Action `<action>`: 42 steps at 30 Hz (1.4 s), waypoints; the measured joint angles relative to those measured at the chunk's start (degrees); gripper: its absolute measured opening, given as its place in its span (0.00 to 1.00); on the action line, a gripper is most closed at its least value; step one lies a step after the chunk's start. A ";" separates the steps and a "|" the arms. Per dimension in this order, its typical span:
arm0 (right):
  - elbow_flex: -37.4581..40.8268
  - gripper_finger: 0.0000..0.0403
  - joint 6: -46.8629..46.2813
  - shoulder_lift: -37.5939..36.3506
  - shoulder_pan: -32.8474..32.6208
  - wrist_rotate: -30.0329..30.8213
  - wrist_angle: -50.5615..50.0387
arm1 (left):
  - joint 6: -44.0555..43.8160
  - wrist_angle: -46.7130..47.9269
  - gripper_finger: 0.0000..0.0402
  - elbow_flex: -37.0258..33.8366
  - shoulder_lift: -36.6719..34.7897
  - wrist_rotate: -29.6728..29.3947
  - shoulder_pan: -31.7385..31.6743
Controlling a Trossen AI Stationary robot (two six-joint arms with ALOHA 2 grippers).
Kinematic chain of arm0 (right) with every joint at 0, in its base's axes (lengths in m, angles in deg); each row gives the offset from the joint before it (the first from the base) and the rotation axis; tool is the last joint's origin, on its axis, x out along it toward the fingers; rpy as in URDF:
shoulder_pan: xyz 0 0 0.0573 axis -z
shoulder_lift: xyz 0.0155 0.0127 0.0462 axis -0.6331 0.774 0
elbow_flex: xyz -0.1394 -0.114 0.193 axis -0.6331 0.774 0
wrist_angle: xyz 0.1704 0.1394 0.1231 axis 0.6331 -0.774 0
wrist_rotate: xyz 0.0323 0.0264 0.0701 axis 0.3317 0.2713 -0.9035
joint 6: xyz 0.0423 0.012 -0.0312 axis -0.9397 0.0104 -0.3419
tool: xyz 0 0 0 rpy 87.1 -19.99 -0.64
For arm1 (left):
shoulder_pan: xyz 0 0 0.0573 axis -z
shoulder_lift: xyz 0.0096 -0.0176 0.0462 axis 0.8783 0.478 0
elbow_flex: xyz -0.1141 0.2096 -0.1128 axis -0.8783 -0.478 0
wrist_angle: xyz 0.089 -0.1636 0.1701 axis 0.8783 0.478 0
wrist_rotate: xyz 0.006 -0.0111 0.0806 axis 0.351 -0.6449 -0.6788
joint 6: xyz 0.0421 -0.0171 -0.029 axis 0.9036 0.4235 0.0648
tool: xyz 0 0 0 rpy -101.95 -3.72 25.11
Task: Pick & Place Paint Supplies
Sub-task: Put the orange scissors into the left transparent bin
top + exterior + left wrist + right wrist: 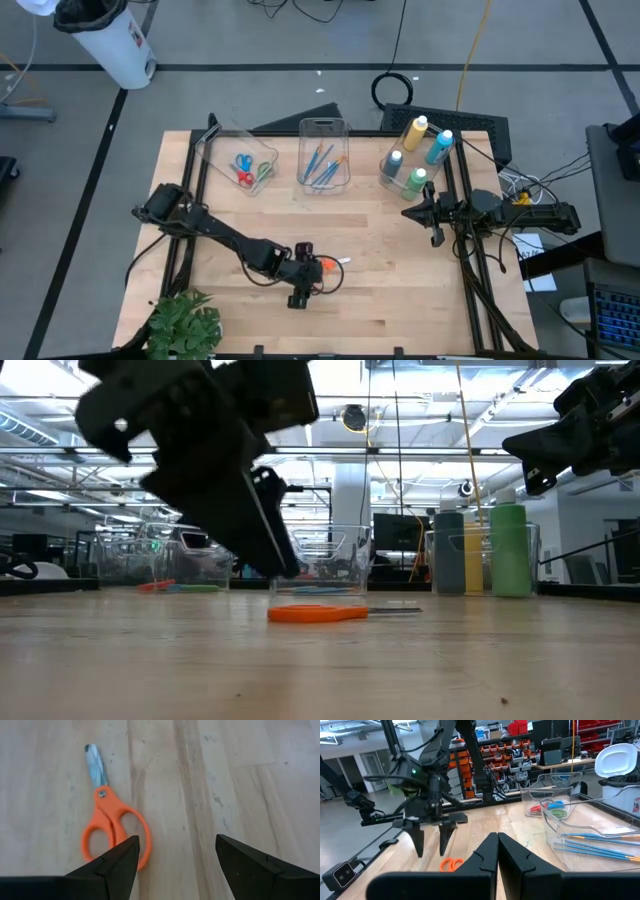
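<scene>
Left gripper (175,865) hovers open and empty above the orange-handled scissors (112,827); the low view shows the clearance. Right gripper (497,851) waits closed, empty, at right.

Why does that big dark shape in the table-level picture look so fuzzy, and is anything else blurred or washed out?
Low view: the left claw hangs close to the lens, so it blurs, while the orange scissors stay fairly crisp; bright ceiling lights wash out the top. Left wrist view: the scissors are soft, the near fingers plain black. High view: even light, faint shadows.
</scene>
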 joint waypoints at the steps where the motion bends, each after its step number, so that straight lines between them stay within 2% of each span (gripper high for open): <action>1: 0.00 0.00 0.08 0.02 0.00 0.00 0.00 | 0.03 -0.86 0.67 0.00 0.71 -0.04 0.16; 9: 0.00 0.00 0.10 0.00 0.00 -0.02 0.04 | -0.61 -1.94 0.67 0.04 4.63 -4.65 -0.38; 18: 0.00 0.00 0.13 0.00 0.00 -0.04 0.09 | -0.68 -1.49 0.66 0.07 4.69 -3.96 -1.04; 22: 0.00 0.00 0.13 0.00 0.00 -0.04 0.09 | -0.84 -0.83 0.56 0.09 4.69 -3.84 -1.07; 30: 0.00 0.00 0.13 0.00 0.00 -0.04 0.09 | -4.44 -0.52 0.22 0.09 4.76 -4.29 -1.46; 35: 0.00 0.00 0.13 0.00 0.00 -0.04 0.09 | -7.90 1.14 0.05 0.12 4.75 -3.50 -2.59; 42: 0.00 0.00 0.13 0.00 0.00 -0.06 0.11 | -13.49 3.01 0.02 0.16 4.69 -4.94 -3.49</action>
